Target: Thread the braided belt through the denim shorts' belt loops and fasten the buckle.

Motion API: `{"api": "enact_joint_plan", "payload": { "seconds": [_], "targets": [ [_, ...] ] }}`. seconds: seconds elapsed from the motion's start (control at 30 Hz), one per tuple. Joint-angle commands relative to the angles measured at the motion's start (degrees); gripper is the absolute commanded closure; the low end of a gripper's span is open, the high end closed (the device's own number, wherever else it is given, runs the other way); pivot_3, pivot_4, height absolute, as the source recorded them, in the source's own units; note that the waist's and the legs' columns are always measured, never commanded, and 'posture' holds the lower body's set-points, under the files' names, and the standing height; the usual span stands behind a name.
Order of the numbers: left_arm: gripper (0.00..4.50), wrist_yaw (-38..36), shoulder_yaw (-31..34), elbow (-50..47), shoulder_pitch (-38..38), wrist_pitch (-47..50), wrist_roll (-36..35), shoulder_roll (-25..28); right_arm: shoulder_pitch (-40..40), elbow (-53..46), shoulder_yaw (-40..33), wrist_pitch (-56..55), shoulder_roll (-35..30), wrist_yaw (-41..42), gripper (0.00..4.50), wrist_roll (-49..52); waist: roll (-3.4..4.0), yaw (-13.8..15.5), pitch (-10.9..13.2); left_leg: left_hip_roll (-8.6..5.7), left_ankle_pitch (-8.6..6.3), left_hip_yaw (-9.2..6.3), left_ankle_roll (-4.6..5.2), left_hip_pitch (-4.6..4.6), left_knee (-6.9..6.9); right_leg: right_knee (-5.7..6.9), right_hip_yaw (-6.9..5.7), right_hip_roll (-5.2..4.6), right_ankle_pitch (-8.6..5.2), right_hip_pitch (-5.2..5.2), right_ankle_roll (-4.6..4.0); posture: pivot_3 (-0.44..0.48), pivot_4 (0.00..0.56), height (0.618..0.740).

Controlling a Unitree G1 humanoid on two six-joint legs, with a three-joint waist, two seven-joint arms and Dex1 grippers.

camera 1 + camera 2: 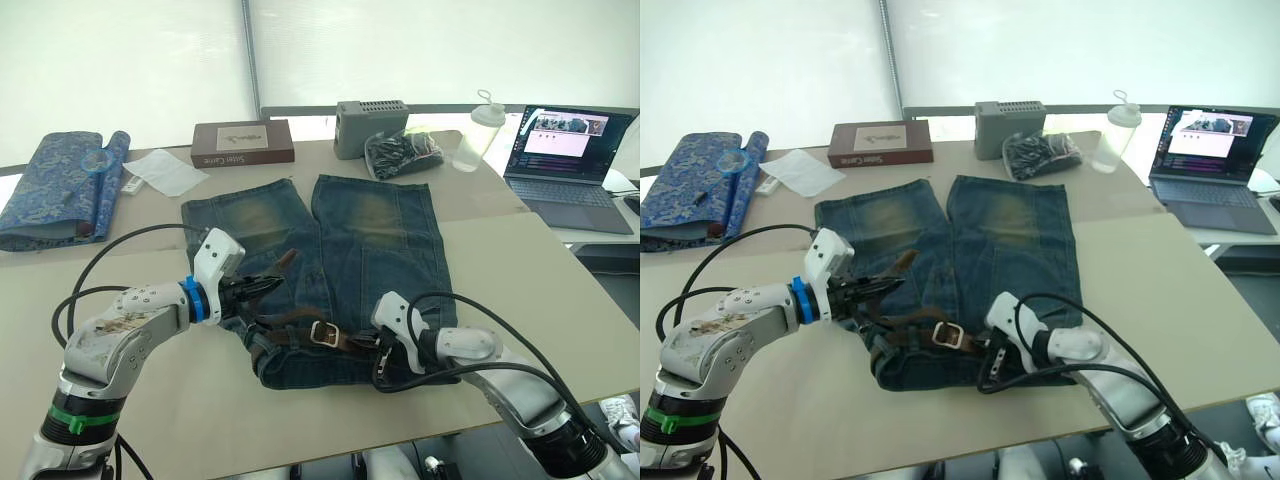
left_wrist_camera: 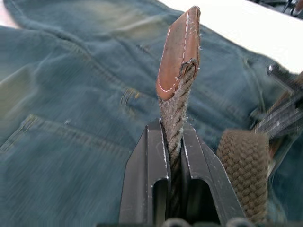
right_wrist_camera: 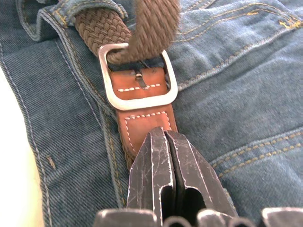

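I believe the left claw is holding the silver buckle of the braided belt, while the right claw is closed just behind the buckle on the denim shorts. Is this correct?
Not quite. The left claw holds the braided belt just below its leather tip, not the buckle, as the left wrist view shows. The rest stands: the right claw is closed just behind the buckle on the denim shorts.

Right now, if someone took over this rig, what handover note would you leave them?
Left gripper: shut on the braided belt just behind its leather tip, held up over the denim shorts.
Right gripper: closed, tips on the leather tab just behind the buckle, at the waistband.
Done: belt runs along the waistband, under at least one of the belt loops; strap passes through the buckle frame.
Left: pull the slack through, seat the prong. Prong engagement can't be confirmed.
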Motion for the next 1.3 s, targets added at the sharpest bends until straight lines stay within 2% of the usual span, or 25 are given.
{"api": "enact_joint_plan", "payload": {
  "seconds": [0.03, 0.17, 0.3, 0.43, 0.57, 0.67, 0.8, 1.0, 1.13, 1.3],
  "targets": [
    [4.50, -0.8, 0.3, -2.2, -0.6, -1.8, 0.3, -0.1, 2.5, 2.2, -3.6, 0.8, -1.6, 1.7, 4.45, 1.0, 0.00, 0.2, 0.0, -0.02, 0.00, 0.00, 0.01, 0.01, 0.00, 0.00, -0.01, 0.00, -0.01, 0.02, 0.02, 0.000, 0.150, 0.740],
    [4.50, -0.2, 0.6, -2.6, -1.9, -1.5, -0.2, -1.3, 3.1, -3.0, -8.8, 2.1, 0.6, 5.2, 4.45, 9.7, 0.00, 0.1, 0.0, -0.02, -0.03, -0.01, 0.07, -0.05, 0.01, -0.02, 0.01, -0.05, -0.04, -0.03, 0.07, 0.000, 0.150, 0.740],
    [4.50, 0.5, 0.7, -3.0, -3.3, -0.4, -0.9, -2.6, 2.1, -3.5, -9.9, 1.4, 3.4, 3.9, 4.45, 10.7, -0.01, -0.5, 0.0, 0.05, -0.02, -0.03, 0.03, -0.10, -0.02, 0.01, 0.03, -0.10, -0.04, -0.13, 0.05, 0.000, 0.150, 0.740],
    [4.50, -2.3, -1.3, -2.8, -1.9, -3.3, 2.3, -0.4, 1.2, -5.0, -8.5, 1.7, 3.5, 5.6, 3.29, 10.7, 0.01, -0.8, 0.0, 0.05, -0.02, 0.00, 0.01, -0.09, -0.05, 0.02, 0.06, -0.07, -0.04, -0.17, 0.05, 0.000, 0.150, 0.740],
    [4.50, -4.7, 2.5, 5.8, -2.6, -7.6, 4.8, 2.4, -1.2, -2.5, -5.2, 1.3, 3.9, 1.8, 1.91, 4.2, 0.03, -0.8, 0.0, 0.05, -0.02, 0.01, 0.01, -0.10, -0.05, 0.03, 0.05, -0.06, -0.05, -0.19, 0.03, 0.000, 0.150, 0.740],
    [4.50, -3.9, 5.2, 11.1, -6.2, -7.7, 4.1, 2.0, -2.2, -0.9, -2.8, -0.3, 3.5, 3.3, 1.91, 2.1, 0.00, -0.6, 0.1, 0.04, 0.01, 0.00, -0.03, -0.09, -0.04, 0.03, -0.02, 0.01, -0.05, -0.19, 0.02, 0.000, 0.150, 0.740],
    [4.50, -6.0, 6.4, 9.5, -5.0, -8.2, 3.9, 3.3, -4.3, 1.7, 0.6, -4.4, 3.1, 3.9, 1.91, -3.1, 0.00, -0.6, 0.1, 0.01, -0.02, 0.00, 0.02, -0.13, -0.04, -0.01, -0.04, 0.05, -0.06, -0.20, 0.02, 0.000, 0.150, 0.740],
    [4.50, -9.2, 1.4, 5.5, -3.7, -11.5, 7.6, 4.9, -5.7, 4.3, 2.9, -10.8, 3.5, 4.0, 1.91, -8.9, 0.00, -0.8, 0.1, 0.01, -0.03, 0.01, -0.03, -0.14, -0.08, 0.00, 0.01, -0.12, -0.07, -0.25, 0.03, 0.000, 0.150, 0.740],
    [4.50, -9.9, -2.4, 2.8, -3.1, -12.4, 9.6, 4.8, -5.5, 4.6, 2.4, -14.3, 7.0, 3.0, 1.91, -9.2, -0.01, -0.8, 0.1, 0.06, 0.01, -0.02, -0.07, -0.12, -0.07, 0.03, -0.01, -0.10, -0.05, -0.21, -0.01, 0.000, 0.150, 0.740],
    [4.50, -11.8, -4.0, 2.7, -3.0, -12.6, 10.4, 5.2, -4.6, 4.9, 0.8, -16.7, 9.0, 2.5, 1.91, -9.4, 0.00, -1.2, 0.1, 0.06, 0.00, 0.00, -0.07, -0.13, -0.10, 0.04, 0.02, -0.05, -0.05, -0.28, -0.01, 0.000, 0.150, 0.740]
  ]
}}
